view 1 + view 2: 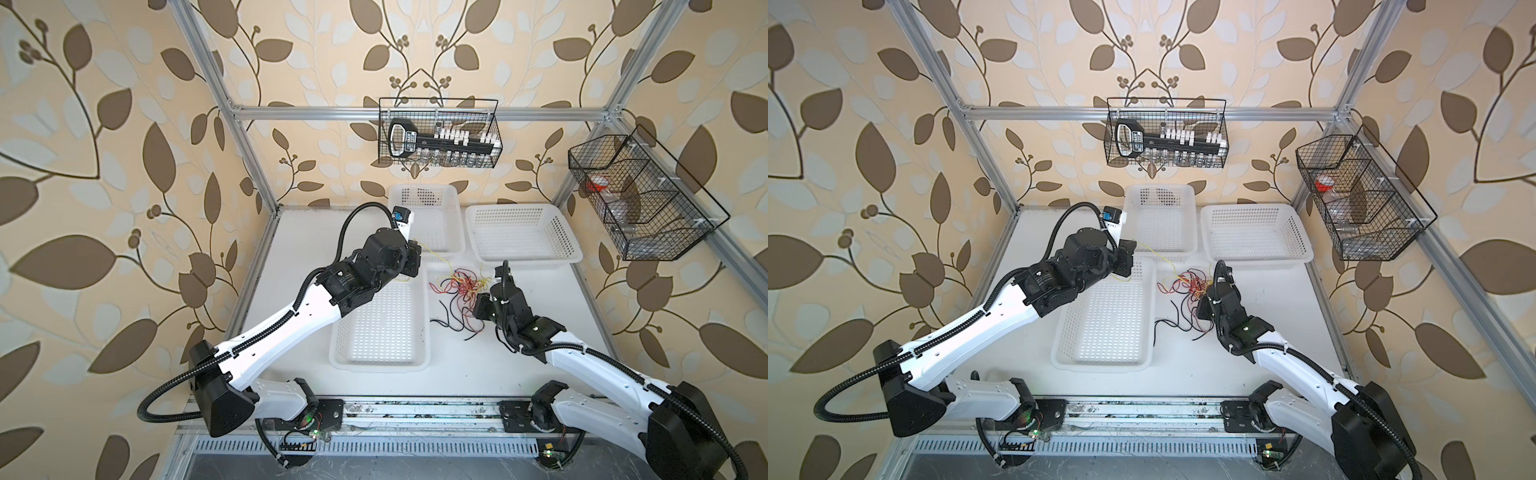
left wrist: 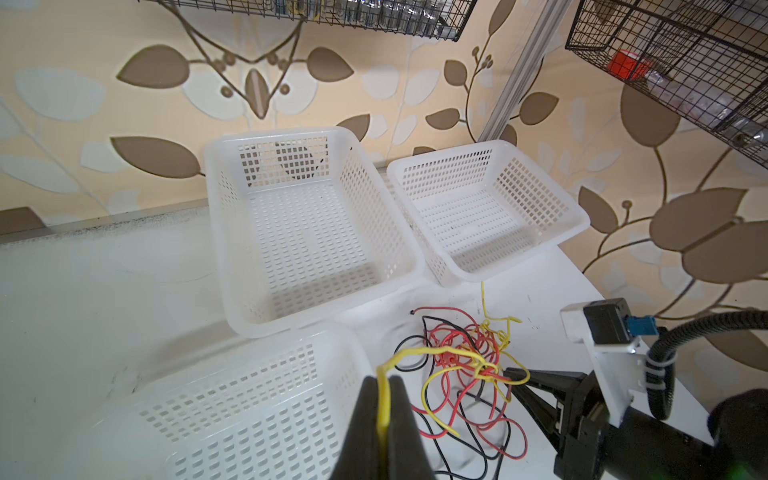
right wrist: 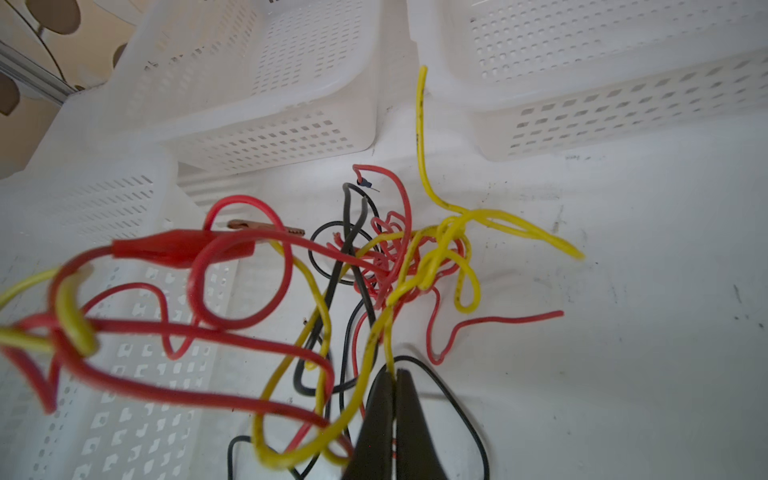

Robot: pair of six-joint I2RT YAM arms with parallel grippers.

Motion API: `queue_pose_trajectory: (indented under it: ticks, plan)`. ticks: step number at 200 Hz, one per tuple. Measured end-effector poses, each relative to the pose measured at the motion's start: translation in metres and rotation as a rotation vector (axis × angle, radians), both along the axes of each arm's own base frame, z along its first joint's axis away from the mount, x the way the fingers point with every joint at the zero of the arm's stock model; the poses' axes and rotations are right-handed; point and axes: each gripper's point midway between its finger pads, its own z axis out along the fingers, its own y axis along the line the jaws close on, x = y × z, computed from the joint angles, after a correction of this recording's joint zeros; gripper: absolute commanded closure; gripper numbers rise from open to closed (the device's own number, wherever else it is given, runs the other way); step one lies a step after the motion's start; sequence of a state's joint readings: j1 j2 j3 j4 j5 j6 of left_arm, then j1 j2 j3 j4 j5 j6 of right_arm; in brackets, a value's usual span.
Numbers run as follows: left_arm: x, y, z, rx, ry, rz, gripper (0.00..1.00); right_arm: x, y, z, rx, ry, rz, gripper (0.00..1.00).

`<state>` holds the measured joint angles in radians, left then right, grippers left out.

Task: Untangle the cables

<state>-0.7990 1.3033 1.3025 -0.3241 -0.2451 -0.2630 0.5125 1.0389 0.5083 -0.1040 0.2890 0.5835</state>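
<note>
Leaf-patterned beige wallpaper around a white counter (image 1: pixel 478 365), with a tangle of thin yellow, red and black cables (image 1: pixel 459 291) (image 1: pixel 1187 286) right of centre in both top views, between the shallow white perforated plastic basket (image 1: pixel 374 365) at lower centre and the right gripper (image 3: pixel 392 372). Left gripper (image 2: pixel 384 380) raised over that basket's upper right corner, jaws clamped on a yellow cable (image 2: pixel 383 395) running back to the tangle. Right jaws pressed together on a yellow strand (image 3: pixel 386 345) at the tangle's lower right edge.

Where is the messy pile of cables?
In both top views the cables lie on the table, right of the middle, between the near basket and the right gripper.
</note>
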Motion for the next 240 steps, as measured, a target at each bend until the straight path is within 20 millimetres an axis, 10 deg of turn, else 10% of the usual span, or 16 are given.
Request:
queue_pose_trajectory:
  ticks: [131, 240]
  plan:
    - [-0.007, 0.067, 0.031, -0.015, -0.049, 0.141, 1.0, -0.009, -0.03, -0.03, -0.067, 0.085, -0.064, 1.0]
    - [-0.015, 0.041, 0.013, -0.043, 0.018, -0.004, 1.0, -0.012, -0.016, -0.021, -0.026, 0.069, 0.023, 0.95]
